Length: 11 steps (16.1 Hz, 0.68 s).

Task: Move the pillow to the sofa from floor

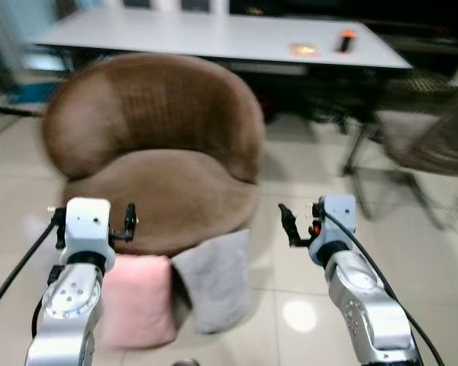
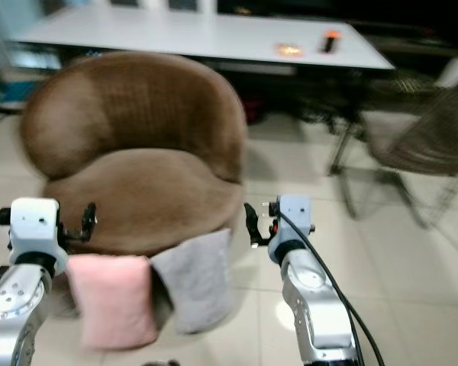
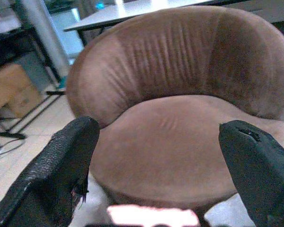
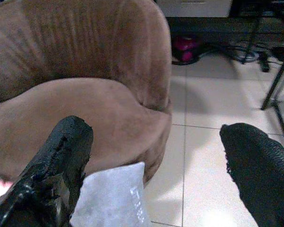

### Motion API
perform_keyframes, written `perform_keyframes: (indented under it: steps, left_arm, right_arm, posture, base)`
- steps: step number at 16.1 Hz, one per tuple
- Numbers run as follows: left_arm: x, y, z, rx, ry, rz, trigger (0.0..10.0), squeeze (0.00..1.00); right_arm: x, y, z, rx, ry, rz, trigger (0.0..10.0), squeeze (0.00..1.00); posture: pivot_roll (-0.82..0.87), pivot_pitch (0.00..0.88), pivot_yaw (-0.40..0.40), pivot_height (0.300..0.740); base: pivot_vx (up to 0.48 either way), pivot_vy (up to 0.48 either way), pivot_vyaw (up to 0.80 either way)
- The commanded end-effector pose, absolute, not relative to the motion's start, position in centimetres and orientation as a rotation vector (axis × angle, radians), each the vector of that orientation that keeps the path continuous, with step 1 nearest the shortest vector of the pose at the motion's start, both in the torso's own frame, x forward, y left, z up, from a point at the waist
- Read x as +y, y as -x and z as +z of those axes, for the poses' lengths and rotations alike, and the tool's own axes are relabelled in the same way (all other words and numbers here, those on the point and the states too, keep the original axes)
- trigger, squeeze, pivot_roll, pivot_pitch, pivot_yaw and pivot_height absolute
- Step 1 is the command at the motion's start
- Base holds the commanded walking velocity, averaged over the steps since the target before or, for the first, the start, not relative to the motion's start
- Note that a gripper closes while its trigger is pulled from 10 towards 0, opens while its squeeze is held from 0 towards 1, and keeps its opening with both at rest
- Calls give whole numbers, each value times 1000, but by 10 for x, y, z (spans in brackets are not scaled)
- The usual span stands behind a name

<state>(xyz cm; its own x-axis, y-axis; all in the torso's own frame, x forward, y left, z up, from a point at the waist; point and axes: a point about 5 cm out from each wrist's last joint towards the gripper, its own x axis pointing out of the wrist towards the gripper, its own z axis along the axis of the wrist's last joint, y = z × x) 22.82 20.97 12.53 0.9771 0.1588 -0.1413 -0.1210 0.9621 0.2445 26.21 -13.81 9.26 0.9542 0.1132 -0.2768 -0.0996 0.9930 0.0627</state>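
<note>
Two pillows, one pink (image 1: 140, 299) and one grey (image 1: 217, 279), one brown sofa (image 1: 159, 152), one table (image 1: 214, 36).

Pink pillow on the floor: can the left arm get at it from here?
Probably yes. The left gripper points forward, open, well above the pink pillow, nothing between; the grey pillow only leans beside it.

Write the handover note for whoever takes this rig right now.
Left tool: open, holds nothing, raised before the brown sofa chair, above the pink pillow.
Right tool: open, holds nothing, raised off the chair's right front edge, over the tiled floor.
Pillows: the pink pillow and a grey pillow stand on the floor, leaning against the chair's front, side by side.
Done: the robot faces the chair, both tools ready.
Left: lower to a pillow, grip it, lift it onto the seat.
</note>
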Motion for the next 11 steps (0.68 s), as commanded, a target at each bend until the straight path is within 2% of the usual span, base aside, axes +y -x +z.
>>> perform_keyframes:
  steps: [1, 6, 9, 10, 11]
  left_arm:
    - [206, -229, 128, 148, -240, 125, 10000, 0]
    - [205, -231, 129, 125, -238, 125, 10000, 0]
    - [204, -232, 134, 79, -223, 117, 10000, 0]
    - [203, -232, 134, 85, -217, 105, 10000, 0]
    - [202, -231, 134, 83, -214, 103, 10000, 0]
  right_arm:
    - [-143, -262, 96, 263, -23, 90, 10000, 1000]
    - [-144, -266, 101, 209, 70, 63, 10000, 1000]
    - [-144, -267, 101, 211, 6, 94, 10000, 1000]
    - [-143, -267, 102, 205, 1, 101, 10000, 808]
    - [-143, -267, 102, 203, 1, 100, 10000, 408]
  posture:
    - [-78, 0, -22, 740]
    - [-85, 0, -23, 740]
    - [-71, 0, -40, 740]
    - [-69, 0, -42, 740]
    - [-66, 0, -45, 740]
  base:
    - [0, -334, 0]
    - [0, -319, 0]
    - [0, 0, 0]
    - [0, 0, 0]
    - [0, 0, 0]
